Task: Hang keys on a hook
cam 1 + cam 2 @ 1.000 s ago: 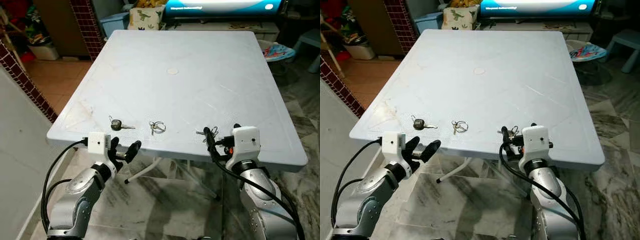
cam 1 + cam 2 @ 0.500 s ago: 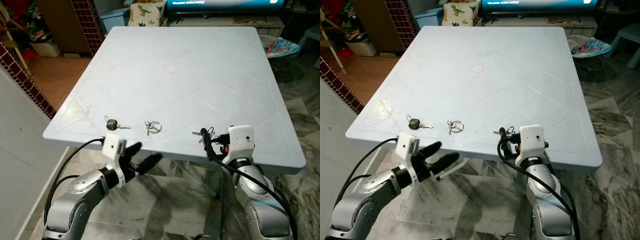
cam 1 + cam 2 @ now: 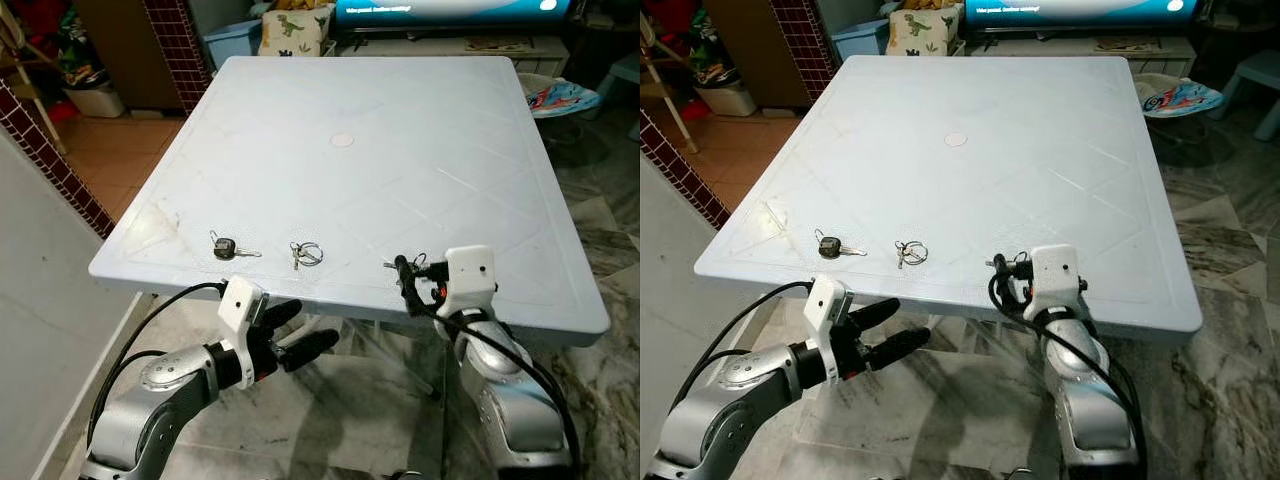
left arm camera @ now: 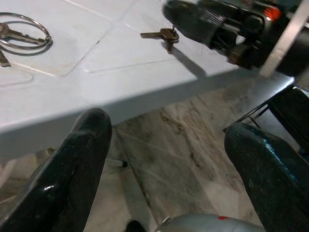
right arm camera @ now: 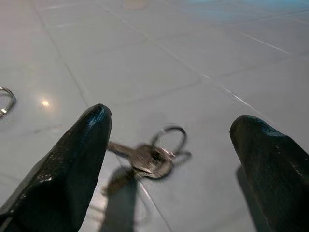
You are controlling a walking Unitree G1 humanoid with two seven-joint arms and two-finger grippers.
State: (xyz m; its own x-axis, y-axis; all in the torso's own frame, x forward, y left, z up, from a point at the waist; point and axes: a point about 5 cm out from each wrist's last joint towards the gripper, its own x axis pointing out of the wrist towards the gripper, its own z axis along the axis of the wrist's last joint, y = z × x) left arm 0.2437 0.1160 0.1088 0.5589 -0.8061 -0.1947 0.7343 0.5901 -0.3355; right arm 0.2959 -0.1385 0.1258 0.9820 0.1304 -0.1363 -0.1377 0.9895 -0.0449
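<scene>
Three sets of keys lie near the front edge of the white table (image 3: 380, 110): a black-headed key (image 3: 225, 247) at the left, a ring with keys (image 3: 307, 254) in the middle, and a small bunch of keys (image 3: 417, 265) at the right. My right gripper (image 3: 410, 272) is open at the table's surface, one finger on each side of that small bunch (image 5: 149, 159). My left gripper (image 3: 315, 323) is open and holds nothing, just in front of the table's front edge, near the middle ring (image 4: 24, 36).
A white wall and a brick pillar (image 3: 50, 170) stand close at the left. Table legs (image 3: 330, 330) cross over the marble floor under the front edge. Behind the table are a blue box (image 3: 230, 42), a dinosaur cushion (image 3: 293, 30) and a low TV stand (image 3: 450, 45).
My left gripper has swung right and back, to in front of the table's front edge. The right gripper stays at the small bunch of keys. The camera has shifted a little.
</scene>
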